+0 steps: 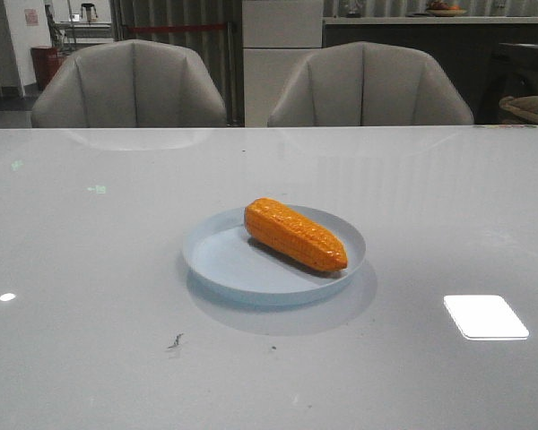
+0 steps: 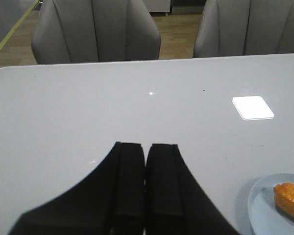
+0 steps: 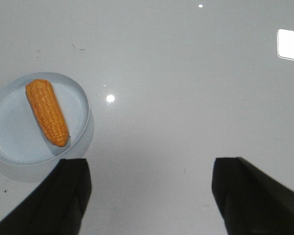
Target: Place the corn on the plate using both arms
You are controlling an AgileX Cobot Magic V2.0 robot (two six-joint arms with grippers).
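Resting diagonally inside the plate [image 1: 217, 262], the corn [image 1: 295, 234] appears placed. Left gripper [image 2: 146, 182] is pressed closed, empty; right gripper [image 3: 149, 188] is spread wide, empty. Advisable: withdraw both without nudging the rim. Tabletop [image 1: 90, 313] is glossy white; two grey chairs [image 1: 129, 85] stand behind.

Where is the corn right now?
In the front view the corn lies on the pale-blue plate near the table's middle, across the plate's right half, tapered end toward the camera; neither hand touches it.

The corn [image 1: 296, 235] lies on the plate [image 1: 217, 260], on the table [image 1: 90, 269].
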